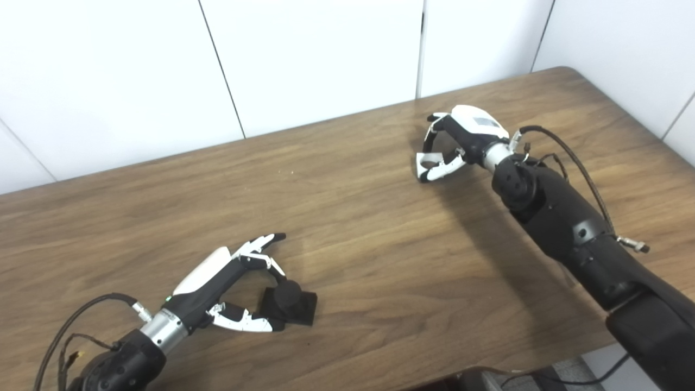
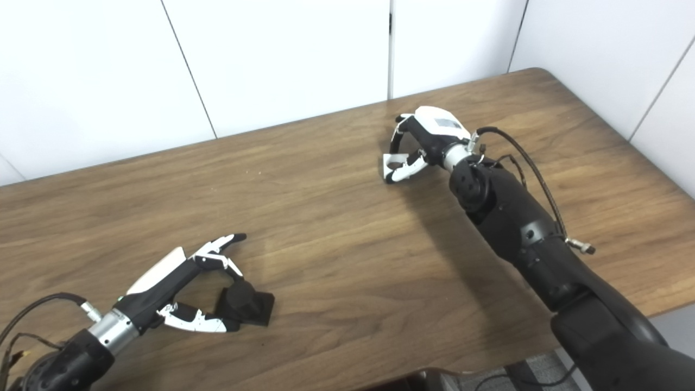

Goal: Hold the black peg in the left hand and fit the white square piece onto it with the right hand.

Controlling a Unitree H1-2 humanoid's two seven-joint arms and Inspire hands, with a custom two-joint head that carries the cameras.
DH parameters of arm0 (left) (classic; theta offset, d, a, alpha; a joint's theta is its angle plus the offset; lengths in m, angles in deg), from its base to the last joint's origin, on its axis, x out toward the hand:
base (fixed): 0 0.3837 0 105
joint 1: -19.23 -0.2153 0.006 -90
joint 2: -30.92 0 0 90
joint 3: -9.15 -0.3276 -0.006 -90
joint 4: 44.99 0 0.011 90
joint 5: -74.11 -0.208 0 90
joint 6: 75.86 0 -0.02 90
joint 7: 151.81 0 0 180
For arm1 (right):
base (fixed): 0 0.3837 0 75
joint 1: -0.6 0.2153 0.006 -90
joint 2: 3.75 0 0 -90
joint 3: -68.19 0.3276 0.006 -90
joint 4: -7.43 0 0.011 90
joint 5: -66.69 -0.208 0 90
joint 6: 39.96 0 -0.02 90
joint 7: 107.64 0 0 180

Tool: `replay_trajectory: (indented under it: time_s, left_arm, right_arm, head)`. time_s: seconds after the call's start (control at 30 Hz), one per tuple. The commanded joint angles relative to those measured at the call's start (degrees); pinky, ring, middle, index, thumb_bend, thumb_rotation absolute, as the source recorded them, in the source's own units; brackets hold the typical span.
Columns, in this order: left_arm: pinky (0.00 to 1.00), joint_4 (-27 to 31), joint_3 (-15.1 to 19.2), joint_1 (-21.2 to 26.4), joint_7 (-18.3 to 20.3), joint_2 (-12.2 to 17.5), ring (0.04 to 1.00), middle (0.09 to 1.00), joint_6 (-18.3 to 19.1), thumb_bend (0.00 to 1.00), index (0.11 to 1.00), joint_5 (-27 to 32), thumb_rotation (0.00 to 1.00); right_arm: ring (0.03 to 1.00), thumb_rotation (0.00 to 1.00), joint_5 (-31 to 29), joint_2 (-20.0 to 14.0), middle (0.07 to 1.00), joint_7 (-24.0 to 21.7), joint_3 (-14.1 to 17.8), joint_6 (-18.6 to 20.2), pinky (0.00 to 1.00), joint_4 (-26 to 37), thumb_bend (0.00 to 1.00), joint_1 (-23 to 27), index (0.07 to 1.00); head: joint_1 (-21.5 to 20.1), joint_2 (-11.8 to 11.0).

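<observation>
A: What is on the left side of the wooden table [image 1: 353, 228]?

B: The left hand [image 1: 228, 288] lies low over the near left part of the table, its arm coming in from the bottom corner. Its fingers [image 1: 260, 244] reach forward and its thumb [image 1: 244, 321] runs along underneath, with the black peg [image 1: 288, 303] between them. The peg is a round stub standing on a flat square base, and the base rests on the table.

A: Is the hand gripping it?

B: The thumb tip and one fingertip touch the peg from either side, so it is pinched lightly. The other fingers point past it, apart from one another.

A: And on the right?

B: The right hand [image 2: 415, 144] is at the far side of the table, well apart from the peg. Its fingers curl down towards the thumb, and a small white piece [image 1: 429, 161] sits at their tips, near the table top.

A: Is that the white square piece?

B: It looks like it, but it sits against the white thumb, so I cannot tell its shape, nor whether the hand really holds it.
</observation>
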Motion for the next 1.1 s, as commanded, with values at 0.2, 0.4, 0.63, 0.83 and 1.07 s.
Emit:
replay_trajectory:
  time_s: [0.2, 0.4, 0.63, 0.83, 1.07]
  left_arm:
    - [1.0, 0.8, 0.1, -0.7, 1.6, 2.3, 1.0, 0.99, 1.6, 0.52, 0.489, -1.1, 0.07]
    - [1.0, 0.9, 0.1, -0.6, 1.7, 2.2, 1.0, 0.989, 1.8, 0.52, 0.488, -0.9, 0.06]
    - [1.0, 0.9, 0.1, -0.5, 1.9, 2.3, 1.0, 0.991, 2.0, 0.52, 0.488, -0.9, 0.06]
    - [1.0, 1.0, 0.1, -0.5, 2.0, 2.2, 1.0, 0.989, 2.2, 0.52, 0.488, -0.8, 0.06]
    - [1.0, 1.1, 0.1, -0.6, 2.1, 2.3, 1.0, 0.99, 2.3, 0.52, 0.488, -0.9, 0.06]
  right_arm:
    - [0.922, 0.15, 0.8, -1.1, 0.904, -4.4, -2.1, 2.6, 0.88, -2.1, 0.52, -1.7, 0.497]
    - [0.929, 0.21, 0.6, -1.4, 0.91, -5.2, -2.4, 3.3, 0.9, -1.7, 0.67, -1.6, 0.61]
    - [0.924, 0.26, 0.8, -1.7, 0.913, -5.8, -3.1, 3.5, 0.88, -2.0, 0.8, -1.4, 0.697]
    - [0.923, 0.26, 0.5, -1.7, 0.916, -6.0, -3.4, 4.0, 0.87, -2.3, 0.82, -1.3, 0.704]
    - [0.923, 0.26, 0.4, -1.8, 0.916, -5.9, -3.5, 3.9, 0.87, -2.2, 0.83, -1.3, 0.705]
  head:
    - [-0.1, 0.2]
    - [-0.2, 0.3]
    - [-0.2, 0.5]
    - [-0.1, 0.6]
    - [-0.1, 0.7]
